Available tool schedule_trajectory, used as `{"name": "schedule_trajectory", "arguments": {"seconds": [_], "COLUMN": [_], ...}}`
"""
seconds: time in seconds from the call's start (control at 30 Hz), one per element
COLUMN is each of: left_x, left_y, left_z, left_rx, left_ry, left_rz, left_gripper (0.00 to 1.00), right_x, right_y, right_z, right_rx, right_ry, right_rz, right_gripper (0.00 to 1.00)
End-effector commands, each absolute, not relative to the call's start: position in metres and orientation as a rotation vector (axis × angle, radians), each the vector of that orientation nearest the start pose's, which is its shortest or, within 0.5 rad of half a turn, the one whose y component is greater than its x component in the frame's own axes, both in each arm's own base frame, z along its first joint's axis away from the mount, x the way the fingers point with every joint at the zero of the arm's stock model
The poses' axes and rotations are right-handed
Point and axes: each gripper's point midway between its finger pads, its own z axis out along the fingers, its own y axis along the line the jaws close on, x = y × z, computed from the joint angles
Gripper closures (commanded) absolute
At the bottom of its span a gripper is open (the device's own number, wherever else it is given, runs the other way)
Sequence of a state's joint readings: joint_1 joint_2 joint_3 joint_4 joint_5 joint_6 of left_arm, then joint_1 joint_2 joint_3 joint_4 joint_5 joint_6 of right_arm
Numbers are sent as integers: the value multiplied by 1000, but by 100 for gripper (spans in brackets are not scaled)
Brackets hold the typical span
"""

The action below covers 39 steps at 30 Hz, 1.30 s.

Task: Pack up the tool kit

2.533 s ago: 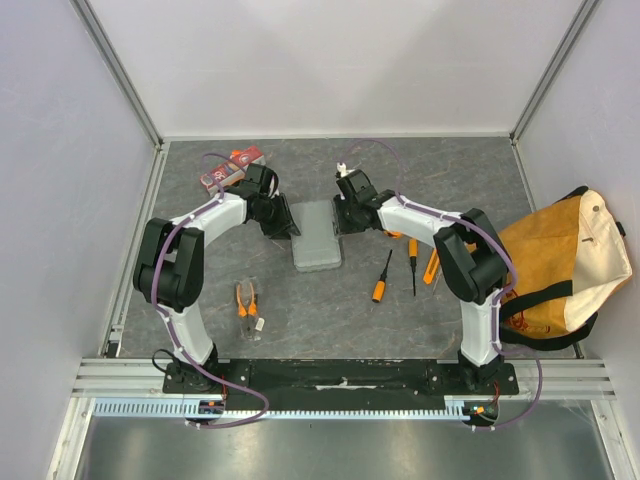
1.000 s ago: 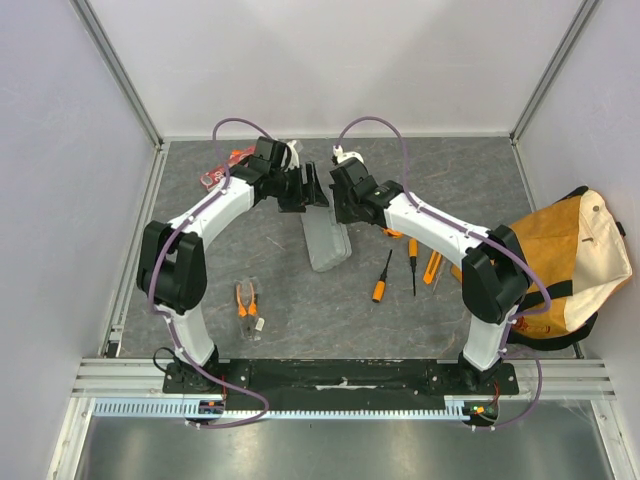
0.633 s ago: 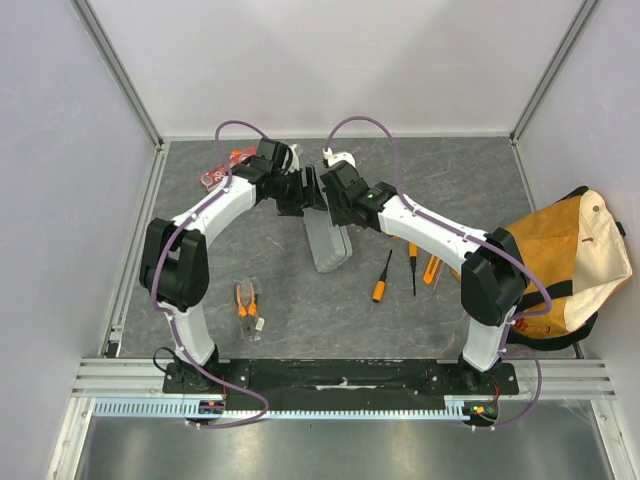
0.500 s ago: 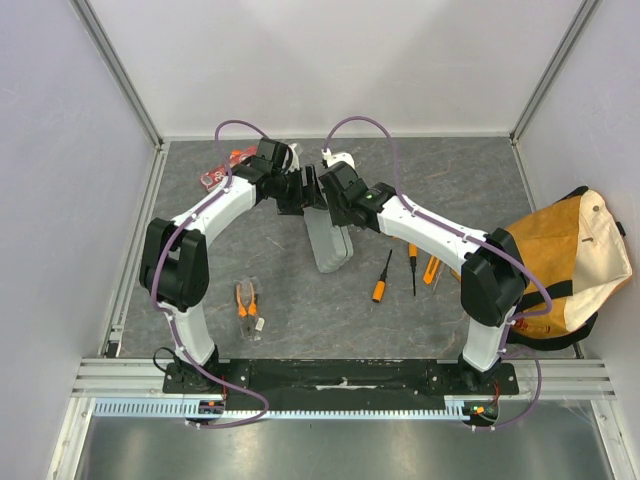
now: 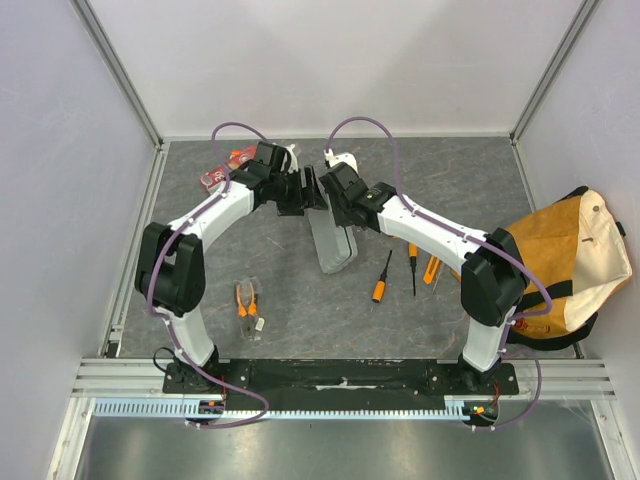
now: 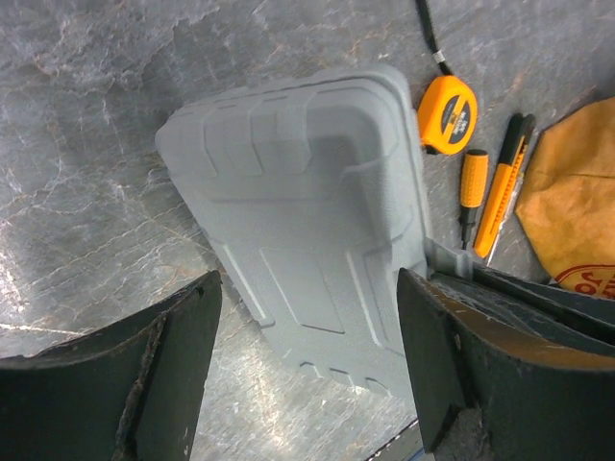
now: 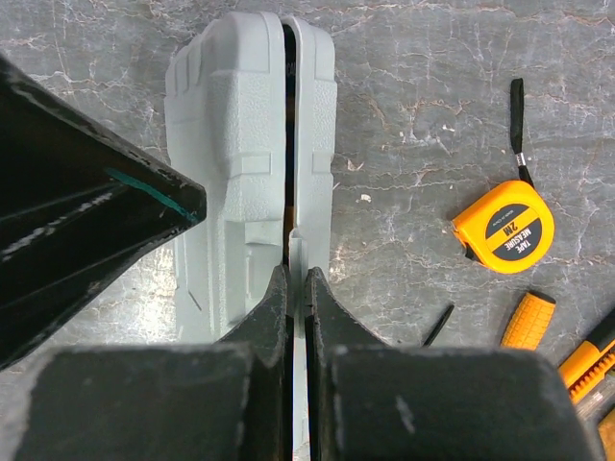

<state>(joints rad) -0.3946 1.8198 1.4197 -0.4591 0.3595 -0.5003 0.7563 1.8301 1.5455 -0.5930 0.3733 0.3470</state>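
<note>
Tipped grey tool case (image 5: 337,250) in front of wide, empty left fingers (image 6: 163,375), with shut right fingers (image 7: 272,322) wedged at its seam, probably to pry.

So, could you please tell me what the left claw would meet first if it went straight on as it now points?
Most likely the flat grey plastic hinged case, seen straight ahead between the left claw's open fingers; how near it is remains unclear.

Tan canvas bag (image 5: 562,262) with black straps at far right; red packets (image 5: 214,177) at back left.
</note>
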Motion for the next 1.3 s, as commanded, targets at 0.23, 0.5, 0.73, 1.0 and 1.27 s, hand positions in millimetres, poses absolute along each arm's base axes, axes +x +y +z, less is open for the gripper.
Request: {"name": "schedule_trajectory", "arguments": {"seconds": [0.23, 0.5, 0.73, 1.0, 1.27], "left_x": [402, 400, 396, 393, 392], "left_y": [-265, -267, -247, -228, -196], "left_z": [178, 155, 115, 100, 80], "left_rx": [45, 36, 3, -24, -143], "left_ry": [2378, 2451, 2572, 2597, 2630], "left_rz": [-932, -926, -766, -647, -614], "left_gripper": [21, 20, 21, 31, 34], "right_x": [385, 386, 383, 388, 392], "right_y": [283, 281, 278, 256, 242], "right_z": [210, 213, 188, 160, 116], "right_rx": [-251, -253, -263, -202, -182], "right_ry": [2200, 2192, 2242, 2318, 2401], "right_rz": [120, 107, 72, 97, 227], "right_gripper": [100, 100, 100, 100, 94]}}
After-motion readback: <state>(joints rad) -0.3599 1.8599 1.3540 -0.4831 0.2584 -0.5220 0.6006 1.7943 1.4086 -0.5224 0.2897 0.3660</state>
